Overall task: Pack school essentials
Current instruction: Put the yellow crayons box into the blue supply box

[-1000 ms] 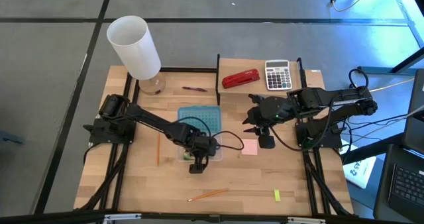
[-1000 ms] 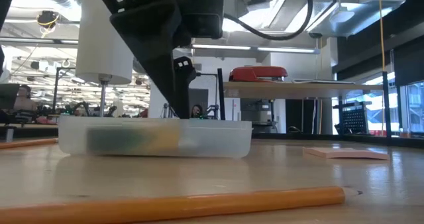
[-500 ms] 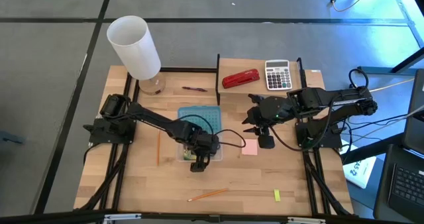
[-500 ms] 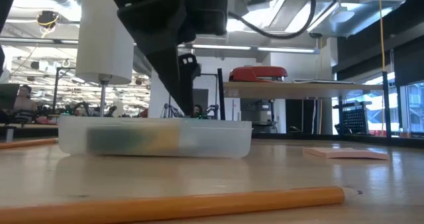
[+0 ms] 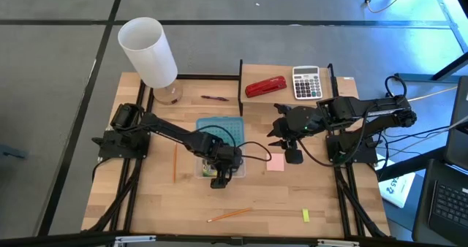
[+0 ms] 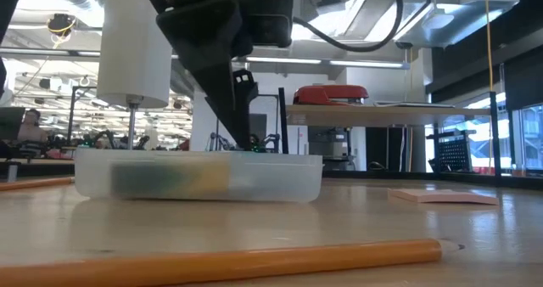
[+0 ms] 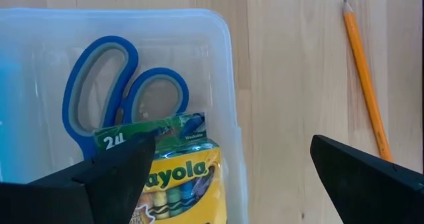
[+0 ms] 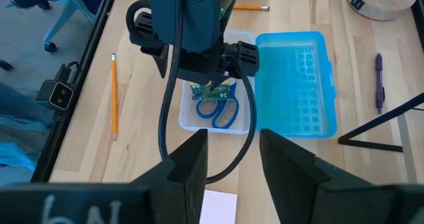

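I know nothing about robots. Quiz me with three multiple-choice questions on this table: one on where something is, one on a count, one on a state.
1. Where are the blue-handled scissors?
A. in the clear box
B. on the shelf
C. on the bare table

2. How many orange pencils lie on the table?
A. none
B. two
C. five

3. The left claw is
A. shut on a pencil
B. open
C. out of sight

Answers: 1 A, they lie beside the crayon box; 2 B, one on the left, one near the front; 3 B, its fingers stand wide apart.

Grey floor [image 5: 292, 2] (bright ceiling lights [image 6: 339, 32])
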`<control>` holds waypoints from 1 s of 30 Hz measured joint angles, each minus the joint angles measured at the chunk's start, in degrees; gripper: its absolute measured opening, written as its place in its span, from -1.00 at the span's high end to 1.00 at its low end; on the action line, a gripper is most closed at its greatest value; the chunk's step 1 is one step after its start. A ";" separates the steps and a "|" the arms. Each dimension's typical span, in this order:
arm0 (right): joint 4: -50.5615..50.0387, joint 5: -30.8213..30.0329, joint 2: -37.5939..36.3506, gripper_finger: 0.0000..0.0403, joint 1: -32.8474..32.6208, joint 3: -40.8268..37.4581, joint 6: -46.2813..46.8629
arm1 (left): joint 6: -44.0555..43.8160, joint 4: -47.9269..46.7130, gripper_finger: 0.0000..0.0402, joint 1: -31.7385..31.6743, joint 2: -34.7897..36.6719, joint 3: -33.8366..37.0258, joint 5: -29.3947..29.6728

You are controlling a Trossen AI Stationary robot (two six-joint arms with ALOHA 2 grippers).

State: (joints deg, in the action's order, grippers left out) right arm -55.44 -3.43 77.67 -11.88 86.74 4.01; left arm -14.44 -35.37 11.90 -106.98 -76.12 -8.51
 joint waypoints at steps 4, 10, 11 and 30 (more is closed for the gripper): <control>0.00 -0.01 0.01 0.31 0.00 0.00 0.00 | 0.02 -0.07 -0.97 -0.28 0.00 0.02 -0.03; 0.00 -0.01 0.02 0.31 0.00 0.00 0.00 | 1.44 -0.02 -0.97 -0.25 -0.15 0.04 -0.07; 0.00 -0.01 0.02 0.31 0.01 0.00 0.00 | 1.42 -0.03 -0.97 -0.24 -0.17 0.04 -0.14; 0.07 -0.02 0.02 0.31 0.01 0.00 -0.02 | 1.03 -6.72 -0.97 -0.35 -0.97 0.09 -0.20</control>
State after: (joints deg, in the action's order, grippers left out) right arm -55.37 -3.44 77.69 -11.87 86.74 3.99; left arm -13.41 -42.09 11.55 -107.94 -76.03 -8.71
